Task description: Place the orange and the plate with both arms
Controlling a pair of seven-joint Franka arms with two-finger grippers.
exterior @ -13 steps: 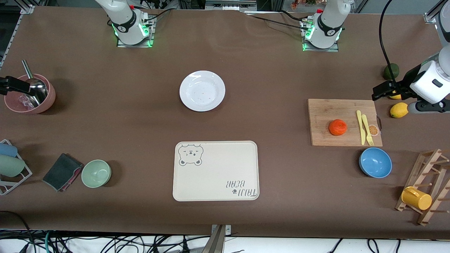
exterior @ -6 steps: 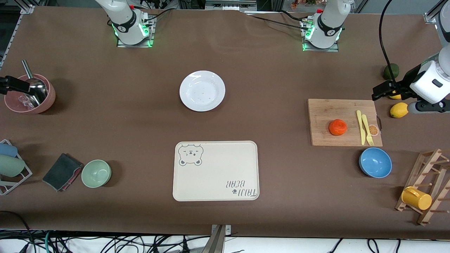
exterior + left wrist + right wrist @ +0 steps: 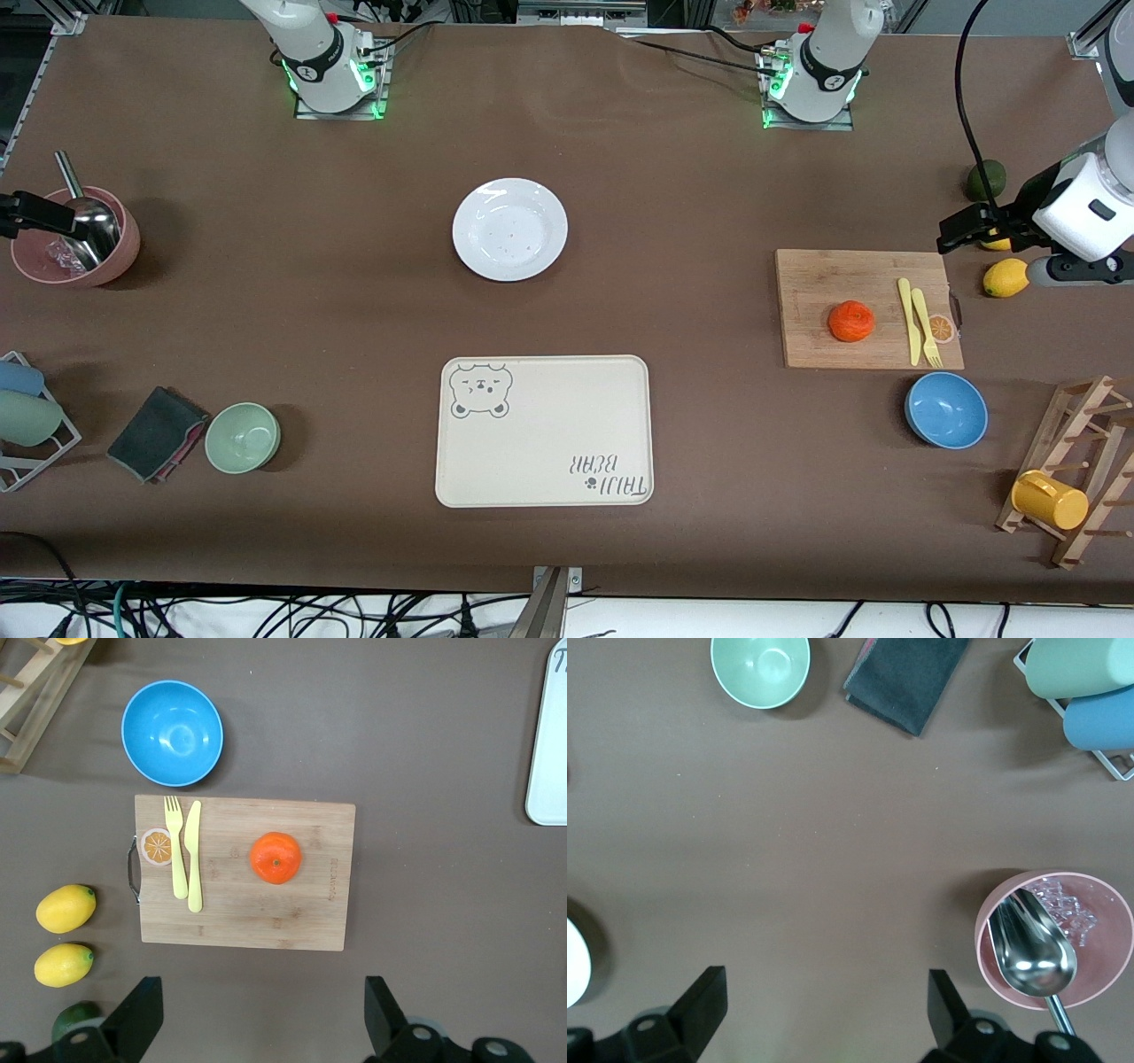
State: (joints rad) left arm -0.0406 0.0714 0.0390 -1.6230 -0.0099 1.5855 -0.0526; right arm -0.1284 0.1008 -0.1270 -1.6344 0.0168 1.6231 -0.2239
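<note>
the right gripper, fingers spread with nothing between them, hangs over a pink bowl holding a metal scoop and something clear that is hard to make out; a green bowl sits empty nearer the front camera. mid-table, the plate lies bare, with a cream tray nearer the camera. the orange rests on a cutting board beside an empty blue bowl, and the left gripper, fingers also spread, hangs over the lemons, partly hiding one.

The brown table carries a cream bear-print tray at its middle, with the plate farther from the front camera than that tray, a green bowl toward the right arm's end, a cutting board and blue bowl toward the left arm's end
</note>
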